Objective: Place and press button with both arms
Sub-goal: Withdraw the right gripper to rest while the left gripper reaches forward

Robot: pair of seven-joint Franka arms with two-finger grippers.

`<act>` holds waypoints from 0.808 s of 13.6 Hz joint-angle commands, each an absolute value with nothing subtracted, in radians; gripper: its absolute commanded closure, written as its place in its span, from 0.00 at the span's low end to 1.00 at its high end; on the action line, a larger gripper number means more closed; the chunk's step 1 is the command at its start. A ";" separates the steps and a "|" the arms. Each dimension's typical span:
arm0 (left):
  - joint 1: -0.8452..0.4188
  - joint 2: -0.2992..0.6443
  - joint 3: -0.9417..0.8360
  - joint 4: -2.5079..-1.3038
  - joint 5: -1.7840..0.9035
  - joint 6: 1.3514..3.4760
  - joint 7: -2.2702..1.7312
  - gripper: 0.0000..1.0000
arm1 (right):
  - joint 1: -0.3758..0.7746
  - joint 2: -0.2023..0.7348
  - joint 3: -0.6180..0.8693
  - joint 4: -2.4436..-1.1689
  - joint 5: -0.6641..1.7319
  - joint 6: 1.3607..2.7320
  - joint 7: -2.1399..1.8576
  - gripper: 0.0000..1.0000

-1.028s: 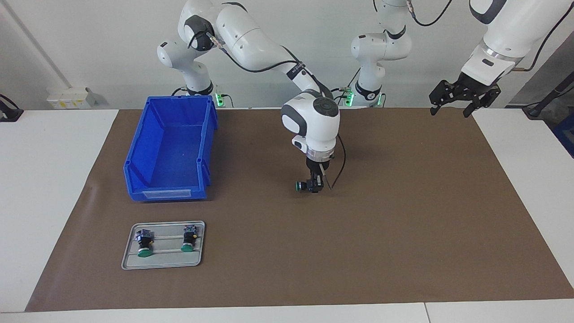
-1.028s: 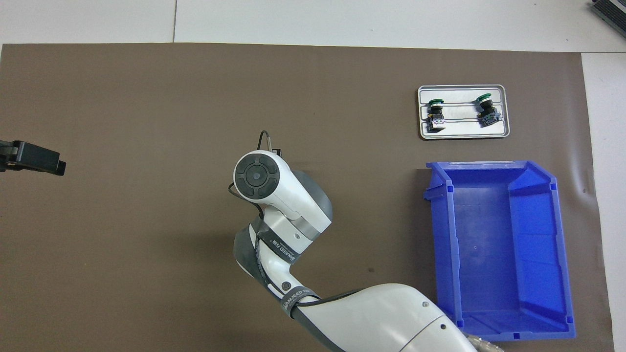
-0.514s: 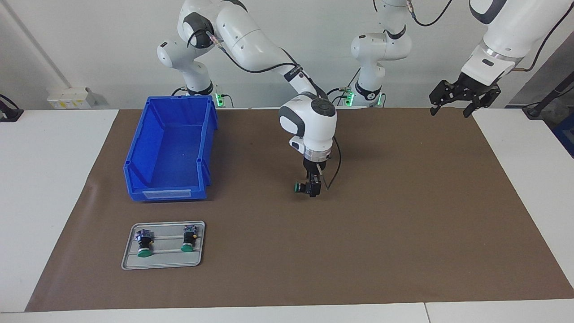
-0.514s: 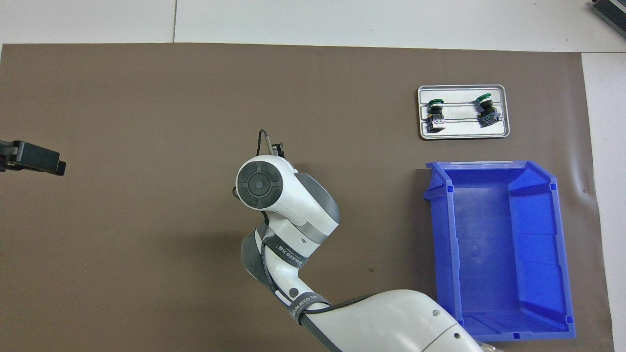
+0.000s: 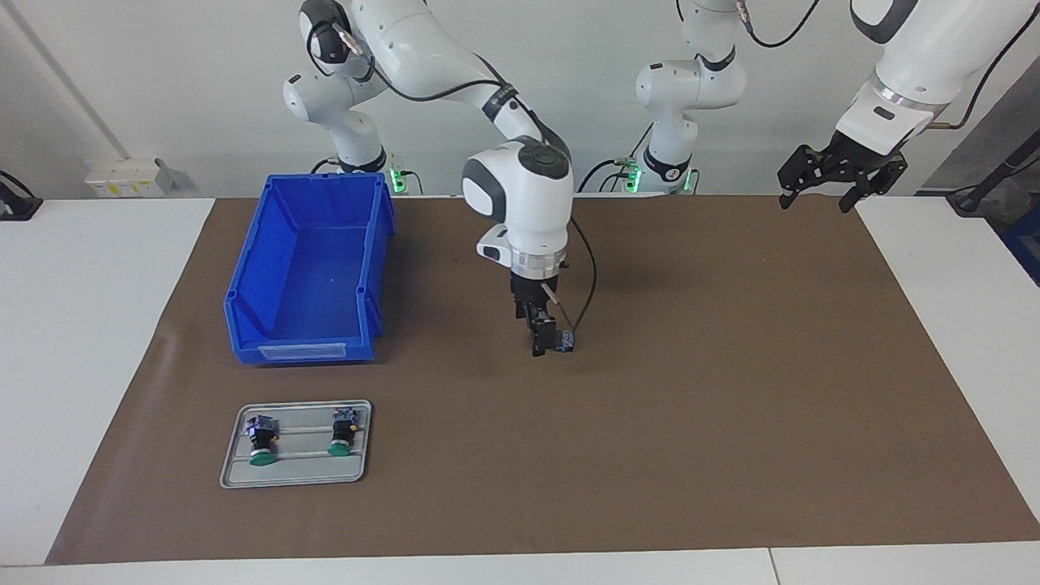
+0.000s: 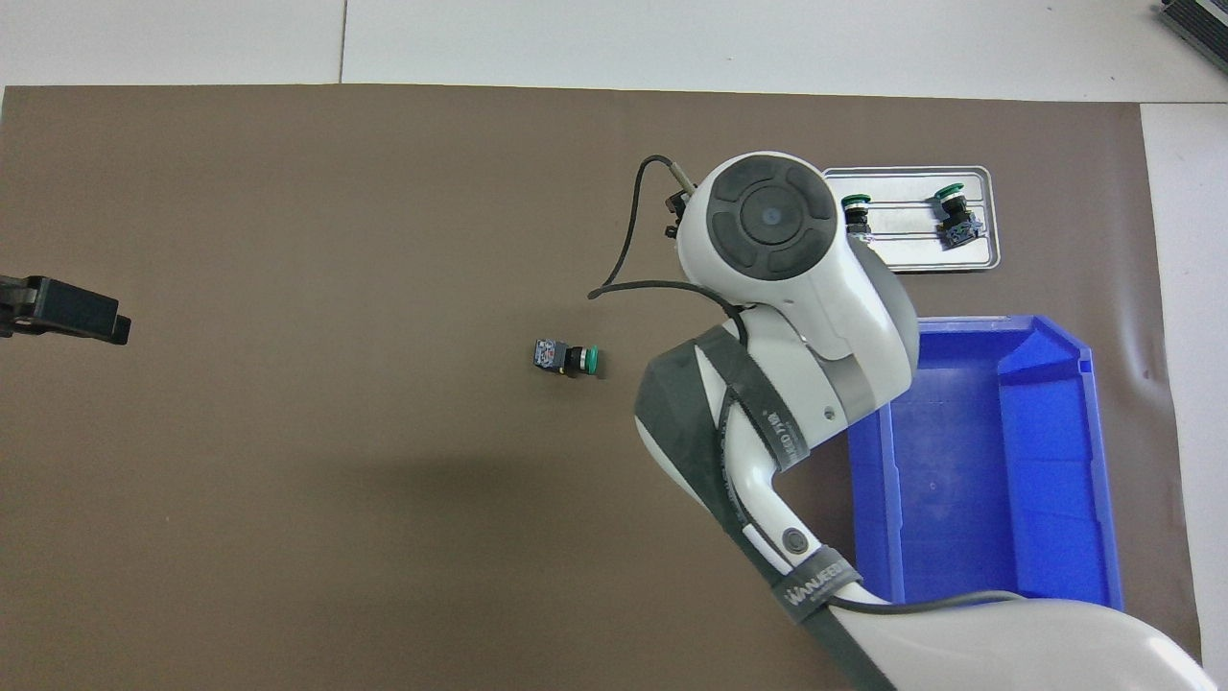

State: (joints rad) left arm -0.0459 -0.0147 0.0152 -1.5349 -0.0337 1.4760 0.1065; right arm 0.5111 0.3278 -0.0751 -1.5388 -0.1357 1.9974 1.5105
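Note:
A button lies on its side on the brown mat near the middle, its green cap toward the right arm's end. In the facing view only its bluish terminal end shows beside the fingers. My right gripper hangs well above it and to one side, open and holding nothing; in the overhead view the button shows beside the white wrist. My left gripper waits open, high over the mat's edge at the left arm's end; it also shows in the overhead view.
A grey tray holds two more buttons, farther from the robots than the blue bin. Both show in the overhead view, tray and bin.
My right gripper let go of the button, which now lies on the mat. The right arm rose and swung toward the bin and tray. The left arm has not moved.

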 commanded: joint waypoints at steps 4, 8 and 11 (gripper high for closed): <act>-0.075 -0.034 -0.006 -1.557 -0.018 1.537 0.233 0.01 | 0.272 0.189 -0.060 -1.583 -0.002 1.916 0.938 0.00; -0.121 -0.040 -0.021 -1.583 -0.026 1.558 0.432 0.02 | 0.138 0.124 -0.061 -1.580 0.002 1.847 0.602 0.00; -0.184 -0.049 -0.026 -1.624 -0.031 1.641 0.622 0.02 | 0.059 0.078 -0.064 -1.568 0.000 1.749 0.325 0.00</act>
